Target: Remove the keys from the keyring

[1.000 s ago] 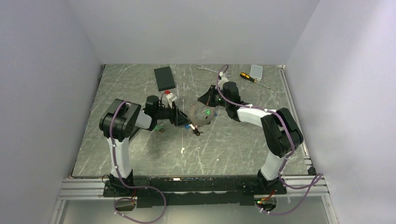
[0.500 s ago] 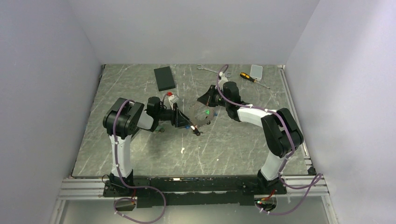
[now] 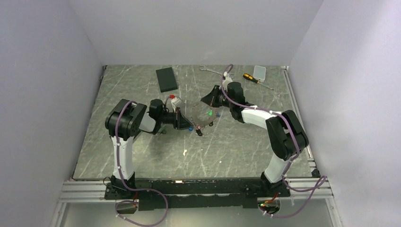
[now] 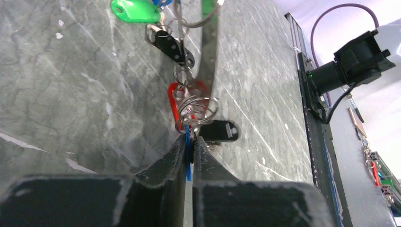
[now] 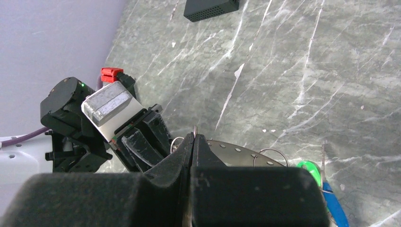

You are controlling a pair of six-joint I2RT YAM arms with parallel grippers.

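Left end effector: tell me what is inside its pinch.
A thin blue tag, edge-on, sits in the shut left end effector, small wire rings just past its tips. Its fingers cover how deep the tag runs.

**Crowded at mid-bench, roomy in front**

Your left gripper (image 3: 188,126) and right gripper (image 3: 204,101) meet nose to nose at the middle of the bench (image 3: 227,153). The left fingers (image 4: 177,153) are clamped on a blue tag (image 4: 188,158), the right on the keyring (image 3: 200,115). The keys (image 4: 176,48) dangle in a tangle between them, so you have no passage there. At the far side you must clear a black box (image 3: 166,79), a wrench (image 3: 206,70), a screwdriver (image 3: 253,79) and a pale case (image 3: 259,72). The near half of the bench, in front of both elbows, lies bare for you.
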